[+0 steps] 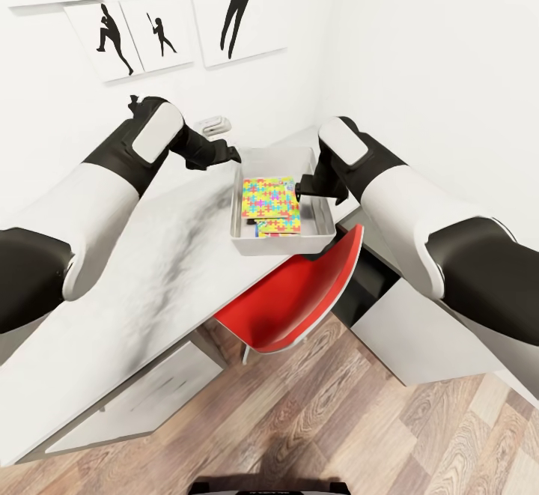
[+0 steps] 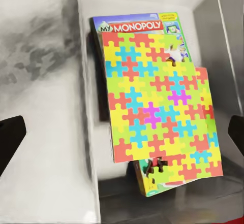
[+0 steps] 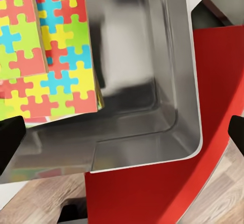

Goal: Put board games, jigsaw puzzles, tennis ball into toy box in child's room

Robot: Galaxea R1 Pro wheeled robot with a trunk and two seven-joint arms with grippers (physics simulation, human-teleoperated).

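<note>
Jigsaw puzzles flat in toy box, overlapping; both tools open, empty

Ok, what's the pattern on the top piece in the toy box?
Interlocking jigsaw pieces in yellow, red, blue, green and pink on the jigsaw puzzle, seen best in the left wrist view.
</note>
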